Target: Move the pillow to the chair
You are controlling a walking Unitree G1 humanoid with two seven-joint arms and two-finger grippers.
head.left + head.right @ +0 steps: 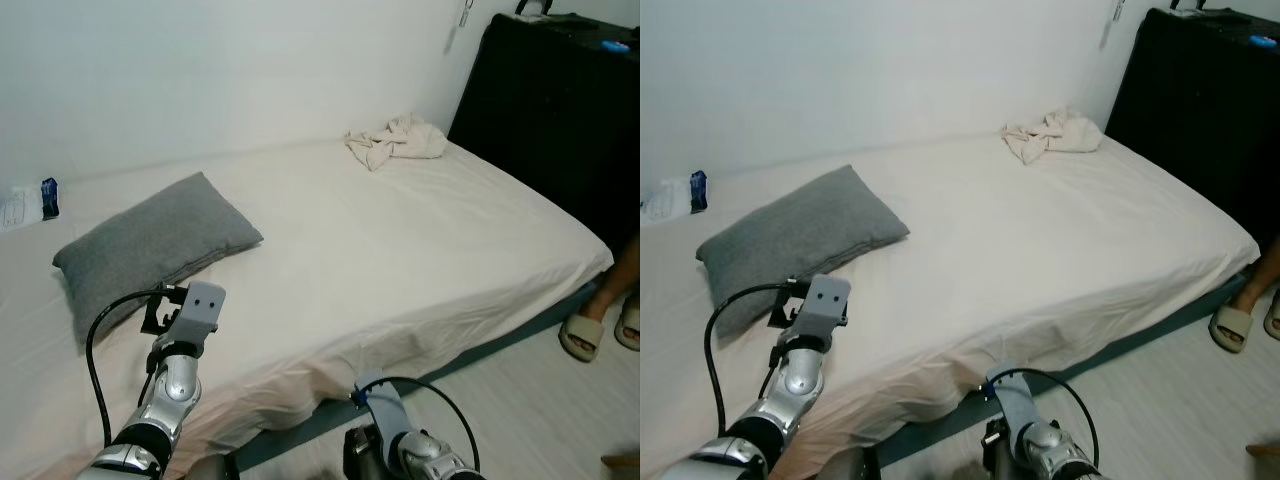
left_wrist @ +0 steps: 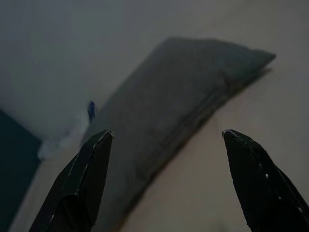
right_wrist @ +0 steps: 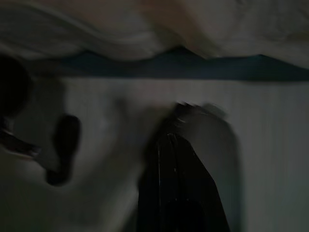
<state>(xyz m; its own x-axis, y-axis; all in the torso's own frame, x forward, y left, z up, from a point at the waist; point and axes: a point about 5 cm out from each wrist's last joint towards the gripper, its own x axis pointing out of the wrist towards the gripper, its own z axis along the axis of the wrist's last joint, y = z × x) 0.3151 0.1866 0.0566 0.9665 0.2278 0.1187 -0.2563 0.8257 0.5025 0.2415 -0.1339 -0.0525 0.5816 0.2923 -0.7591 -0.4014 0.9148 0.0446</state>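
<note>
A grey pillow (image 1: 160,245) lies flat on the left part of the bed (image 1: 400,250), near the wall. My left arm (image 1: 185,335) is raised at the bed's front edge, just short of the pillow's near side. In the left wrist view the left gripper (image 2: 166,133) is open, its two black fingers (image 2: 82,179) spread wide and pointing at the pillow (image 2: 183,96) with nothing between them. My right arm (image 1: 405,445) hangs low beside the bed. In the blurred, dark right wrist view, the right gripper's fingers (image 3: 178,183) lie together, pointing at the floor.
A crumpled cream cloth (image 1: 395,140) lies at the bed's far corner. A tall black cabinet (image 1: 550,110) stands on the right. A person's feet in sandals (image 1: 600,320) rest on the floor by it. A blue and white packet (image 1: 30,203) sits at the wall.
</note>
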